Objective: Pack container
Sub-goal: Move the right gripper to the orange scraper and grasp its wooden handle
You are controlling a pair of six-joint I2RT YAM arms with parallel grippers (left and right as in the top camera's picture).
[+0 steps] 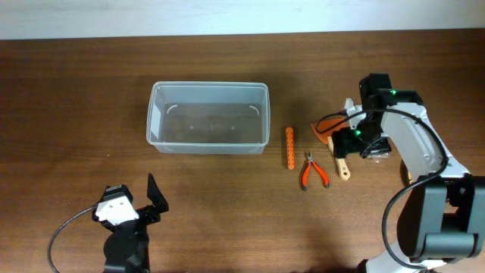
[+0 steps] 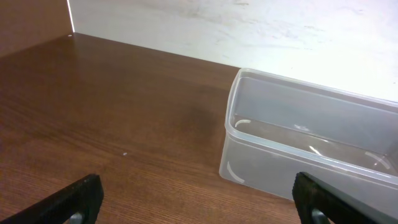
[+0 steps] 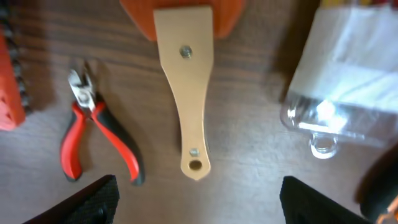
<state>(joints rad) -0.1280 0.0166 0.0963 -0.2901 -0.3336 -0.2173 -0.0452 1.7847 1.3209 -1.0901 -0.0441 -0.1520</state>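
The container [image 1: 208, 121] is sitting empty on the brown wooden table [image 1: 76, 91], a little left of centre and towards the far edge, with its long sides running left to right. It is looking like thin, clear, colourless plastic with rounded corners and a thicker rim, so it is probably weighing very little and sliding easily on the smooth wood if nudged. The walls are likely flexing under a pinch and offering a slick surface. The stiffer rim, especially along a short side, is looking like the safest place to take hold.

The left gripper [image 1: 132, 199] is hovering near the front edge with its fingers spread wide and holding nothing, facing the tub's near left corner. The right gripper [image 3: 196, 193] is also standing open and empty, hanging above a spatula [image 3: 183, 93] with a flat pale wooden handle and an orange blade.

Just left of it, red-and-black pliers [image 3: 99, 143] are lying with rubbery-looking grips and small steel tips. An orange strip [image 1: 290, 148], possibly a holder of bits though the view is blurring here, is lying between the pliers and the tub. A small clear box [image 3: 348, 81] is resting to the right of the spatula
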